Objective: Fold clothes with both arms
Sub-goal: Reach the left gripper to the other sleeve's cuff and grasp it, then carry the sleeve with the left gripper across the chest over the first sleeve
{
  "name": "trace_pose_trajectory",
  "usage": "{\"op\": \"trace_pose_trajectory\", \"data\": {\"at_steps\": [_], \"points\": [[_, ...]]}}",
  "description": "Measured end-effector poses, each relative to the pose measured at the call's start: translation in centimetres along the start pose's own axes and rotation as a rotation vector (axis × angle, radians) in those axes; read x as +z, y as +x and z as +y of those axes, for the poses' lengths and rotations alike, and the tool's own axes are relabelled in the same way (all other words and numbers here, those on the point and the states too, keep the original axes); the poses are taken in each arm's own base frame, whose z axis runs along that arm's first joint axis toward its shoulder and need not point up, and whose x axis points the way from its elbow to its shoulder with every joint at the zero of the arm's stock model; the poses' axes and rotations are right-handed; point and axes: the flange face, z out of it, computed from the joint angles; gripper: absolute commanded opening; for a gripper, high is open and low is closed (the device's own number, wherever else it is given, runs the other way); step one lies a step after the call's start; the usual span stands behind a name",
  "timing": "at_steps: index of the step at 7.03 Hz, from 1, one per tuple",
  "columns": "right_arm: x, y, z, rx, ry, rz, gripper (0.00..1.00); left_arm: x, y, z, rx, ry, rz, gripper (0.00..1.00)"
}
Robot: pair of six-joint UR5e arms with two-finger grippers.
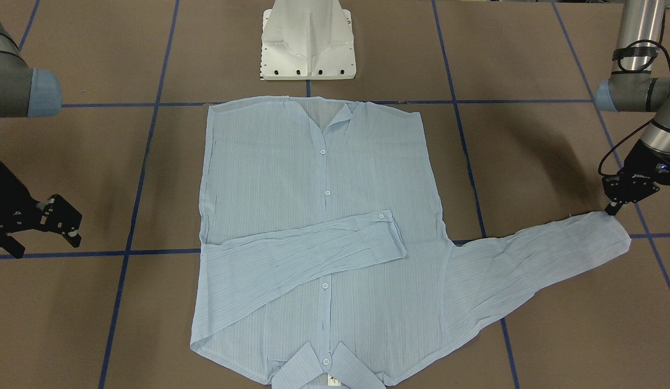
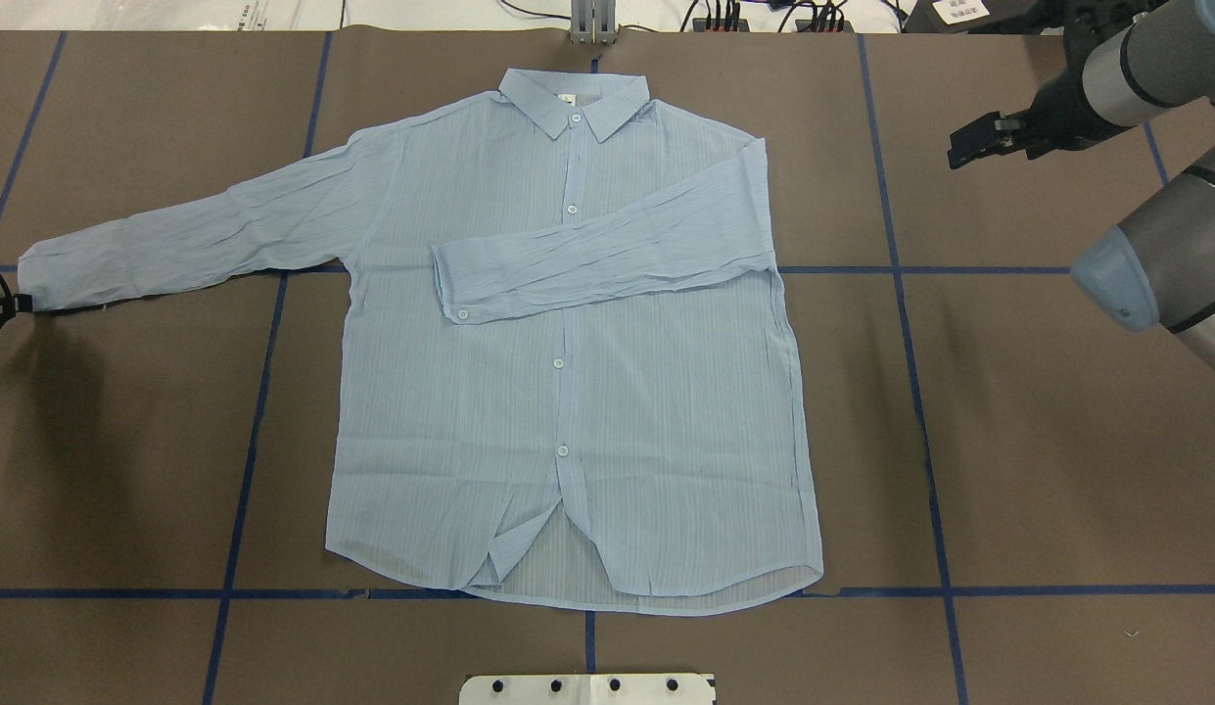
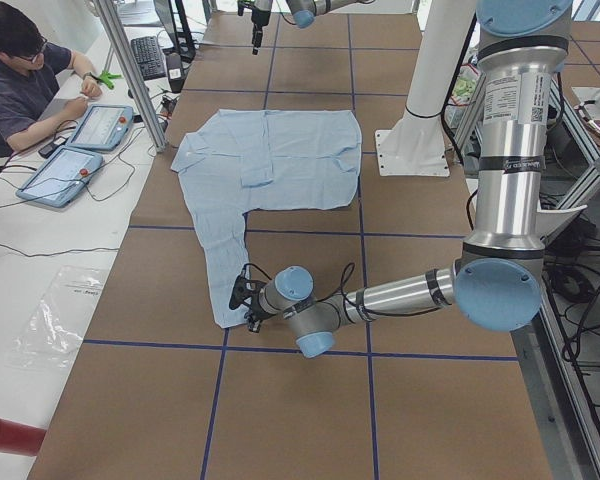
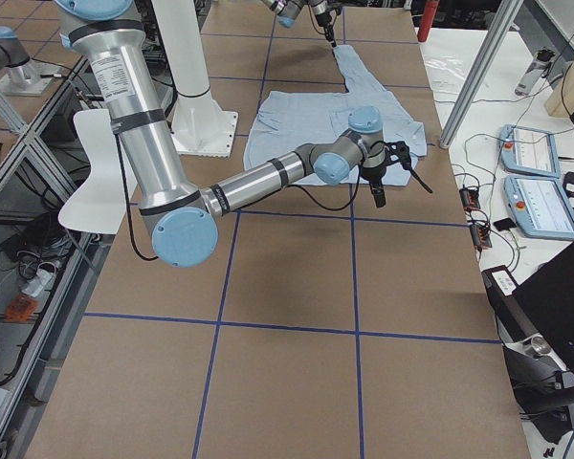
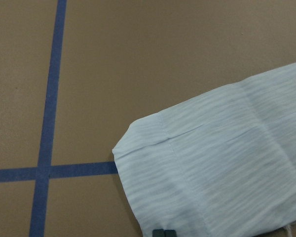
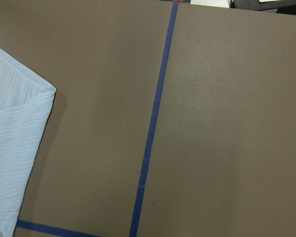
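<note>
The pale-blue shirt (image 2: 578, 392) lies flat and buttoned, with its collar (image 2: 575, 98) on the far side from the robot. One sleeve (image 2: 607, 259) is folded across the chest. The other sleeve (image 2: 196, 235) stretches out toward my left arm. My left gripper (image 1: 614, 209) sits at that sleeve's cuff (image 5: 197, 168); its fingertips (image 5: 163, 232) are pressed together at the cuff's edge. My right gripper (image 1: 43, 242) hangs open above bare table, well clear of the shirt, holding nothing. The right wrist view catches only a fold of the shirt (image 6: 12, 148).
The white pedestal base (image 1: 308, 46) stands just beyond the shirt's hem. Blue tape lines (image 2: 920, 392) grid the brown table. A person (image 3: 25, 75) sits at a side desk with two tablets (image 3: 80, 150). Bare table lies on both sides of the shirt.
</note>
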Motion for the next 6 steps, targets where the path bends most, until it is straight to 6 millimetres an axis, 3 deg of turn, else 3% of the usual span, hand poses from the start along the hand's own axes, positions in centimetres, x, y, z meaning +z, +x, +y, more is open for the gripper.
{"op": "trace_pose_trajectory", "data": {"at_steps": [2, 4, 6], "points": [[0.0, 0.0, 0.0, 0.000, 0.000, 0.000, 1.00, -2.0, 4.1, -2.6, 0.054, 0.068, 0.079, 0.00], [0.1, 0.0, 0.0, 0.000, -0.001, 0.000, 1.00, -4.5, 10.7, -6.7, 0.100, 0.150, 0.194, 0.00], [0.1, 0.0, 0.0, 0.000, -0.002, 0.000, 1.00, -5.2, 19.1, -12.0, -0.006, 0.155, 0.365, 0.00]]}}
